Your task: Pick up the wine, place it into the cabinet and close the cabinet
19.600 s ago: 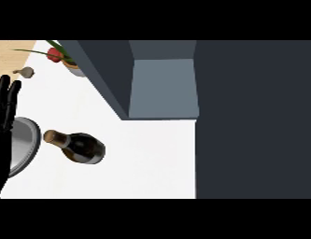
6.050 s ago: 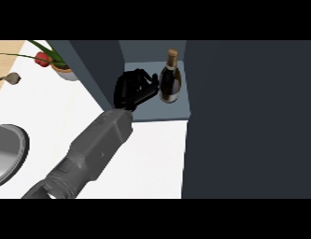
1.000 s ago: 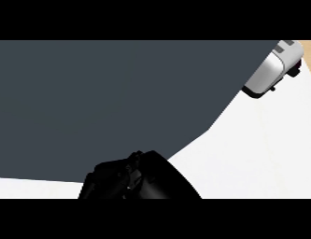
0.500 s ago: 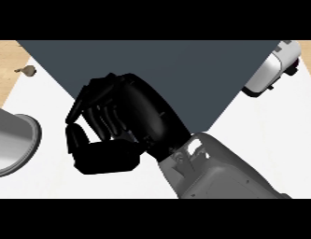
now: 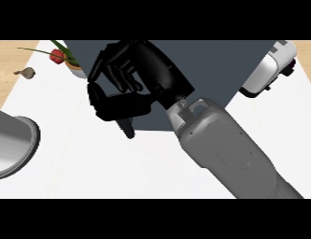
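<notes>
Wine is nowhere to be seen, presumably shut away inside the dark cabinet [image 5: 206, 60]. One hand [image 5: 133, 79] hangs over the cabinet's near-left corner, fingers curled on nothing, placed as if for pushing its door closed.

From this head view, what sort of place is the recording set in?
Most likely a kitchen: a white counter carries a dark cabinet, a toaster-like appliance, a metal pot and a potted plant.
</notes>
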`<state>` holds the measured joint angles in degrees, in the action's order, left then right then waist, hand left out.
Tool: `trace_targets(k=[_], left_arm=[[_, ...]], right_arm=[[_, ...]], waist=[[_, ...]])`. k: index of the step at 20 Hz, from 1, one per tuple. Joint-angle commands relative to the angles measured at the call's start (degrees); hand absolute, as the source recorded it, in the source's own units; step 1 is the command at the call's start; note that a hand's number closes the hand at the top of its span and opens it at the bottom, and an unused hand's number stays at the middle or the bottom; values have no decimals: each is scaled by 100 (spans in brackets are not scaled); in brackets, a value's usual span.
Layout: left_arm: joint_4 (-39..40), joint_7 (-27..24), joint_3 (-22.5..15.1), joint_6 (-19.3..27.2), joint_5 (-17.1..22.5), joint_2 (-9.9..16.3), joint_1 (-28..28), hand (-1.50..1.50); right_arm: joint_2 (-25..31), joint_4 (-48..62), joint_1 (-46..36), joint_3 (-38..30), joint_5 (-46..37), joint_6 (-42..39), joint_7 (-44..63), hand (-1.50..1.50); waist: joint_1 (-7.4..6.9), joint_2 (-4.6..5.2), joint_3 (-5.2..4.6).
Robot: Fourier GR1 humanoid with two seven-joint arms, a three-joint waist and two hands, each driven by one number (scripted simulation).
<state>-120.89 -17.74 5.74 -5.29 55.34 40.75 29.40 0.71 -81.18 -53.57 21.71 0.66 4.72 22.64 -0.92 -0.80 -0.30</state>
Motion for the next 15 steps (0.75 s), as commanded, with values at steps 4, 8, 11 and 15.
trace_targets(k=[4, 8, 11, 15], left_arm=[[83, 288, -382, 445, -229, -162, -613, -150], [261, 145, -724, 454, -538, -401, -655, -150], [99, 221, -807, 653, -582, -472, -749, -150], [463, 227, -796, 641, -573, -515, -1016, -150]], right_arm=[[634, 965, -252, -801, -12, -300, -644, 150], [836, 1113, -261, -917, 4, -418, -854, 150], [821, 1170, -139, -845, -94, -325, -908, 150], [897, 1347, -247, -953, -53, -407, -1108, 150]], waist=[[88, 154, 30], [73, 176, 23], [44, 156, 28], [37, 214, 18]])
